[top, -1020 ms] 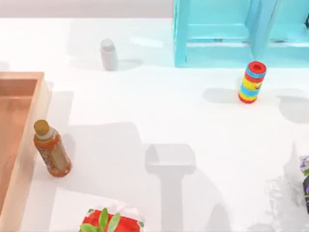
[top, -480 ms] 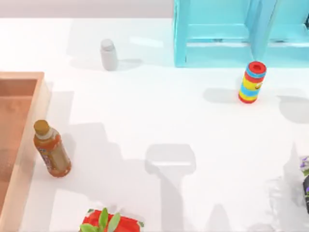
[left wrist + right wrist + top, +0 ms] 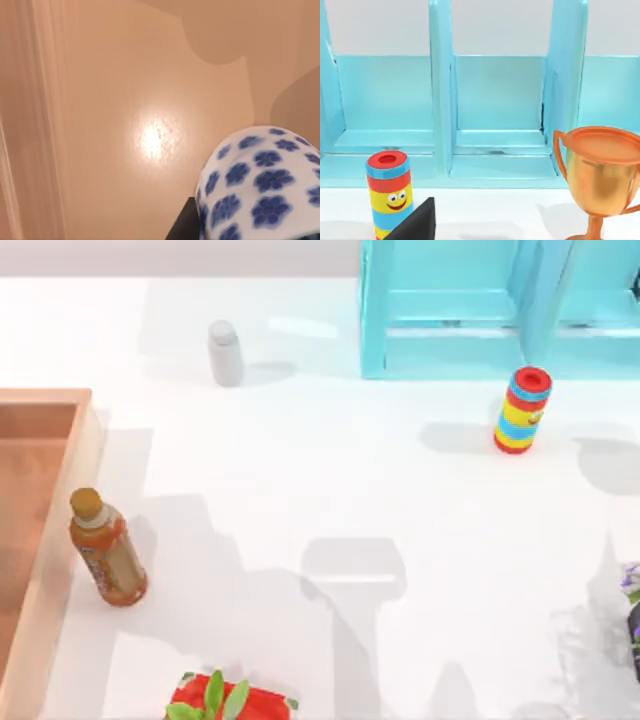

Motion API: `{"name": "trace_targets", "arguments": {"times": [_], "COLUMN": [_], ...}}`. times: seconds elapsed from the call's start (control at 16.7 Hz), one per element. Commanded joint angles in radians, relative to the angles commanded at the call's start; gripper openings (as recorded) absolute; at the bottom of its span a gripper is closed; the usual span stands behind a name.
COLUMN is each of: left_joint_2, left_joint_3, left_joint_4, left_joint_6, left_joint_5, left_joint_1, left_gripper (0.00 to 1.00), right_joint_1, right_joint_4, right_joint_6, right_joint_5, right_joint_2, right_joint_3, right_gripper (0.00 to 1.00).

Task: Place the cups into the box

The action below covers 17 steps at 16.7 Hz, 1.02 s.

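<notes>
In the left wrist view the white cup with blue floral pattern [image 3: 260, 185] sits close under the camera, a dark finger [image 3: 182, 222] of the left gripper against its side. I judge the gripper clamped on the cup, though the far finger is hidden. Beyond the cup spreads the orange-brown floor of the wooden box [image 3: 125, 125], a plank wall running along one edge, so the cup hangs over the box interior. To finish this step well, lower until the base meets the floor, keep it upright, then part the fingers. In the top view the box [image 3: 60, 480] lies at the table's left edge, a tea bottle [image 3: 105, 550] just beside its wall. The right arm is parked facing the turquoise shelf [image 3: 495, 100], the striped cylinder [image 3: 389, 192] and a trophy [image 3: 602, 172]; whether its fingers are apart, I cannot tell.
</notes>
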Motion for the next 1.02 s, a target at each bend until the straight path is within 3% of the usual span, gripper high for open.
{"name": "trace_targets", "arguments": {"times": [0.6, 1.02], "left_joint_2": [0.000, 0.000], "left_joint_3": [0.000, 0.000], "left_joint_4": [0.000, 0.000], "left_joint_6": [0.000, 0.000], "left_joint_5": [0.000, 0.000], "left_joint_1": [0.000, 0.000], "left_gripper": [0.98, 1.00], "right_joint_1": [0.000, 0.000], "right_joint_4": [0.000, 0.000], "right_joint_6": [0.000, 0.000], "right_joint_5": [0.000, 0.000], "right_joint_2": [0.000, 0.000], "right_joint_3": [0.000, 0.000], "right_gripper": [1.00, 1.00]}}
